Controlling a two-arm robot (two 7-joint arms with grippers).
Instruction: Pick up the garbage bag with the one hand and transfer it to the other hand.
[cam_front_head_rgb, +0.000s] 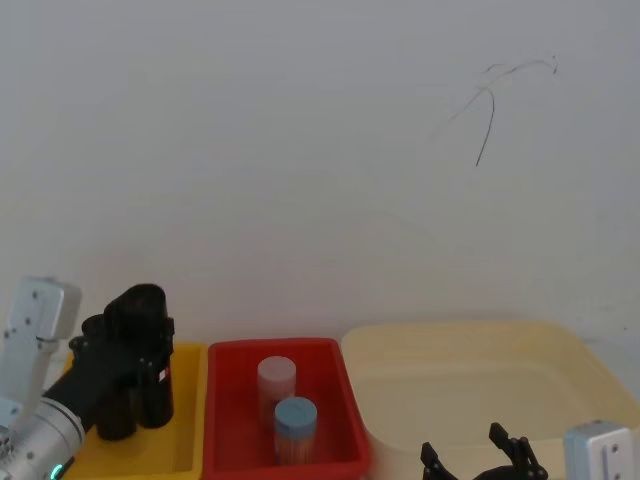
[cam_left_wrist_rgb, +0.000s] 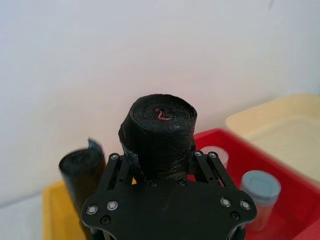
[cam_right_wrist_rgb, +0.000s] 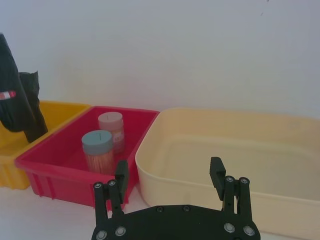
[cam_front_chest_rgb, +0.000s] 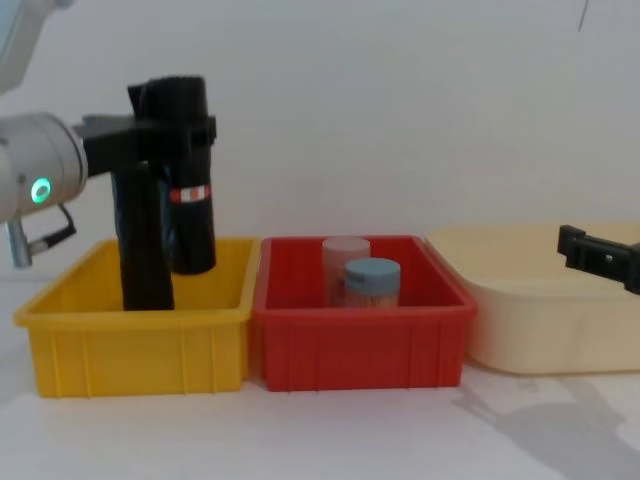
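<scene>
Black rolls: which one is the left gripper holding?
The garbage bag with the red-and-white label band, clamped in the left gripper and raised; the plain roll stands free in the yellow bin. The right gripper hangs open by the cream bin.

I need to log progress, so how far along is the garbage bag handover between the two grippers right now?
Done: the pickup; the left gripper is shut on the garbage bag, holding it up over the yellow bin. In hand: the carry across; the bag is well apart from the other arm. Left: the handover; the right gripper sits open and empty, low by the cream tub.
</scene>
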